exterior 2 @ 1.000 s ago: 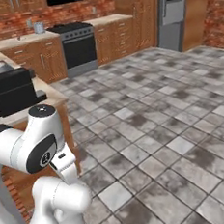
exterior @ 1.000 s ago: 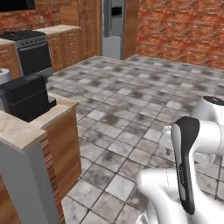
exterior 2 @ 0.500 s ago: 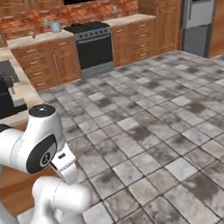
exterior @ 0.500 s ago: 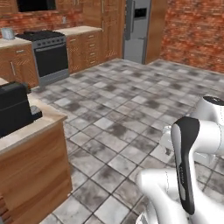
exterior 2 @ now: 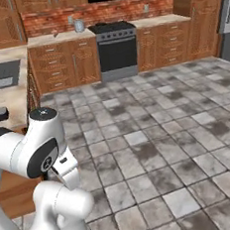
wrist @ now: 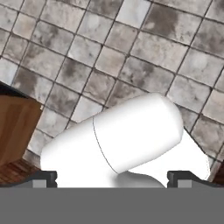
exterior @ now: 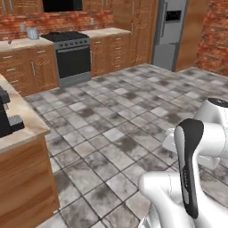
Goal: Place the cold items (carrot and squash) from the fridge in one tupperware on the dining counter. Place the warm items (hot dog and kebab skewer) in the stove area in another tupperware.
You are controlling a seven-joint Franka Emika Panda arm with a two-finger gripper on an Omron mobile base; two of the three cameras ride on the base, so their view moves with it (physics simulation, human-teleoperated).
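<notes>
The gripper [wrist: 112, 177] points down at grey floor tiles [wrist: 144, 48], fingers apart and empty. Far off, the left base view adds a fridge [exterior: 171, 31] right of the stove [exterior: 71, 55].

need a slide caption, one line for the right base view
Mobile Panda arm on the tiled kitchen floor, facing the stove set between wooden cabinets.

Mottled grey stone-tile floor [exterior: 133, 116], matt and rough-looking. Warm brown wooden cabinets [exterior 2: 62, 67], smooth satin grain. Red brick backsplash wall [exterior 2: 53, 21], coarse. Black-and-steel stove [exterior: 73, 58], brushed metal. Grey metal fridge [exterior: 171, 31], smooth, dull sheen.
</notes>
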